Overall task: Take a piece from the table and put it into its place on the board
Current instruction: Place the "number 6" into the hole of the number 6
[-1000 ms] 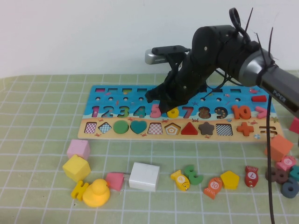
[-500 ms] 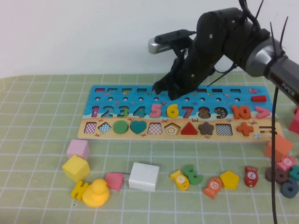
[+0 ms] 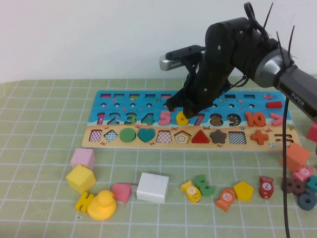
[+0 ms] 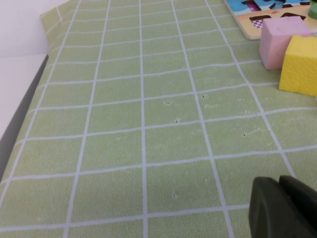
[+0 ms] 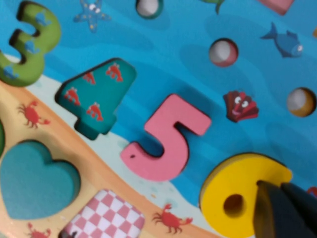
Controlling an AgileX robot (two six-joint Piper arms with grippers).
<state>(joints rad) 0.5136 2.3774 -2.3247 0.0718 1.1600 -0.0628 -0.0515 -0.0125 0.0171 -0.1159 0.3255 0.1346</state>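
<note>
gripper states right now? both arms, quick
Left gripper: parked over bare mat, fingers shut, empty.
Right gripper: shut, fingertips over the yellow 6 on the board; holds nothing.

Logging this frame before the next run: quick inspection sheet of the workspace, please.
Surface: green mat with a white grid, flat.
Job's things: yellow 6 lies on the board between the pink 5 and the red 7; whether it sits flush cannot be told.
Clutter: pink cube, yellow cube, duck, white block, green 3, yellow pentagon, rings and blocks at the right edge.
Grippers: right gripper shut, tips at the 6; left gripper high over bare mat, shut.
Cables: black cable hangs down by the right arm.
Surroundings: plain white wall.
</note>
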